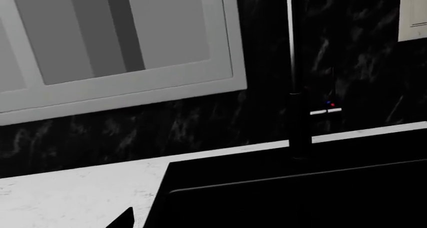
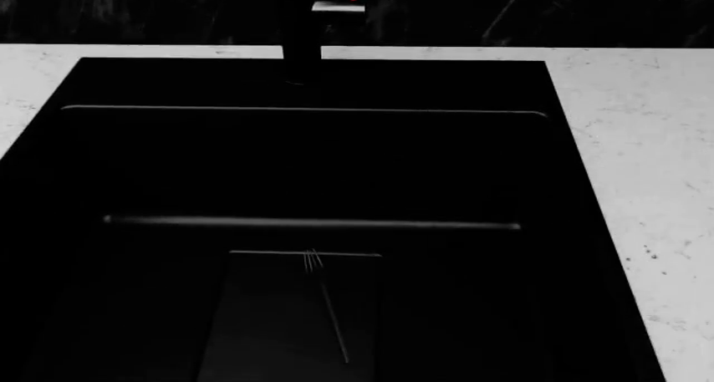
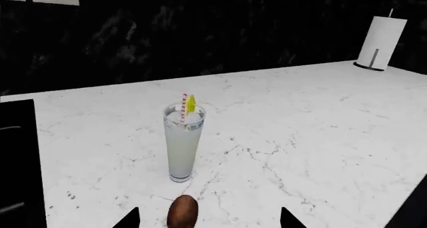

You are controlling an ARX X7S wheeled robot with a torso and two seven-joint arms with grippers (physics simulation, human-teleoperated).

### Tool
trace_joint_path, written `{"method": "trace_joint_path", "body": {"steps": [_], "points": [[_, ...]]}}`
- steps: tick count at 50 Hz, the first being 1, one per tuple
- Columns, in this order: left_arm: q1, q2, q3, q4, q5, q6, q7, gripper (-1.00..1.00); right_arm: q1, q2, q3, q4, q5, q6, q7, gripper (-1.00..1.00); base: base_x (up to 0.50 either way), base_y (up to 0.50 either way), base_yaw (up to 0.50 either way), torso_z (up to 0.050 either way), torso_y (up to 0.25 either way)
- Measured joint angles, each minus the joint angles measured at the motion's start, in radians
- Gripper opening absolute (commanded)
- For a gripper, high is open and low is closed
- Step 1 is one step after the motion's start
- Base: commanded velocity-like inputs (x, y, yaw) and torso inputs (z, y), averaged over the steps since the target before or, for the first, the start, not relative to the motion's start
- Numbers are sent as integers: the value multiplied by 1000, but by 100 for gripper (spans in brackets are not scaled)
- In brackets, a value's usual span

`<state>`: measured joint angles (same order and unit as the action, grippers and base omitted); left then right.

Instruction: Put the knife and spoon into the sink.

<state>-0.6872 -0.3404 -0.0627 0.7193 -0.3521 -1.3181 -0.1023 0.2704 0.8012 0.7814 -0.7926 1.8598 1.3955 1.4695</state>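
Observation:
The spoon's reddish-brown bowl (image 3: 181, 213) lies on the white marbled counter (image 3: 300, 138), between the spread fingers of my right gripper (image 3: 208, 219), which is open; its handle is out of view. The knife is not in view. The black sink (image 2: 167, 165) fills the head view, with its faucet (image 2: 323, 22) at the back. In the left wrist view one dark fingertip (image 1: 125, 219) of my left gripper (image 1: 207, 222) shows over the counter beside the sink (image 1: 300, 198). The other fingertip is lost against the black basin. Neither gripper shows in the head view.
A thin dark fork (image 2: 326, 303) lies on a grey panel at the sink bottom. A tall glass (image 3: 182, 143) with straw and lemon slice stands just beyond the spoon. A paper towel roll (image 3: 381, 41) is far back. A window (image 1: 113, 43) hangs above the black backsplash.

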Motion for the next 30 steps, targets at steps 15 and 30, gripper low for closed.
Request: {"method": "trace_joint_path", "body": {"steps": [15, 30], "points": [[19, -6, 5, -7, 0, 22, -4, 100, -82, -44, -21, 24, -41, 8, -30, 100, 0, 0, 0, 0, 0], [25, -7, 17, -22, 0, 42, -8, 100, 46, -49, -205, 154, -158, 6, -100, 100, 0, 0, 0, 0, 0]]}}
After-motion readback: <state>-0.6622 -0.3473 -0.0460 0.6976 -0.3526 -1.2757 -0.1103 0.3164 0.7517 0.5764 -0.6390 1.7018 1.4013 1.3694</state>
